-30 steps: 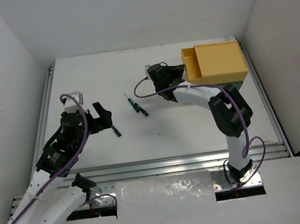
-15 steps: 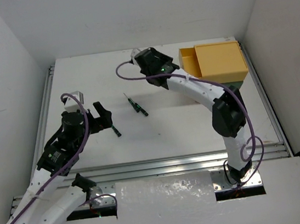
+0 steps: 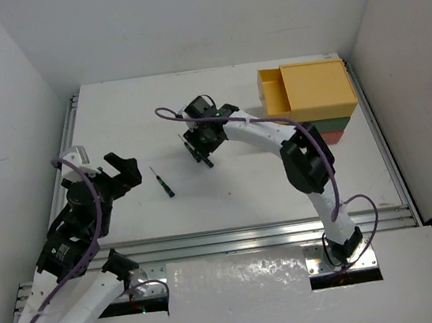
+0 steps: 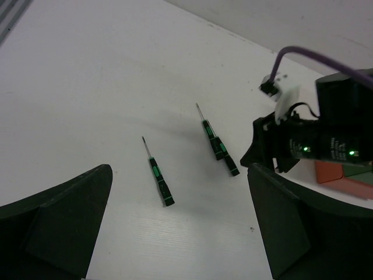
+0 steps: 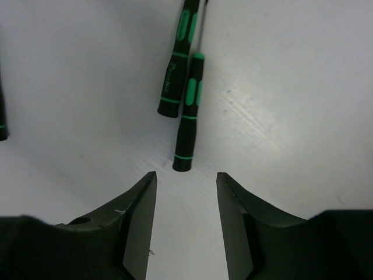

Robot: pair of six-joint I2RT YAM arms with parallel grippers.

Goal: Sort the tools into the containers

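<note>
Black-green screwdriver pair (image 4: 217, 147) flat on the desk (image 3: 245, 197), about centre, the two side by side and staggered lengthwise. Right jaws directly over it, part open, nothing between them. Right wrist view: near screwdriver (image 5: 189, 111) has its butt at 12 o'clock of the gap, just past the fingertips (image 5: 143, 204), shaft running on to 12. Far screwdriver (image 5: 178, 64) beside it, shifted to 11. Neither touches the jaws. Third screwdriver (image 3: 162, 182) lies alone at 8 o'clock of the pair, apart. Left jaws wide, empty, at the desk's 9 o'clock side; third screwdriver is at 4 o'clock of them, not touching. Box stack at the desk's 2 o'clock corner: yellow box (image 3: 314, 89) on top, drawer out toward 9; green box (image 3: 331, 124) and red box (image 3: 332, 137) under it.
</note>
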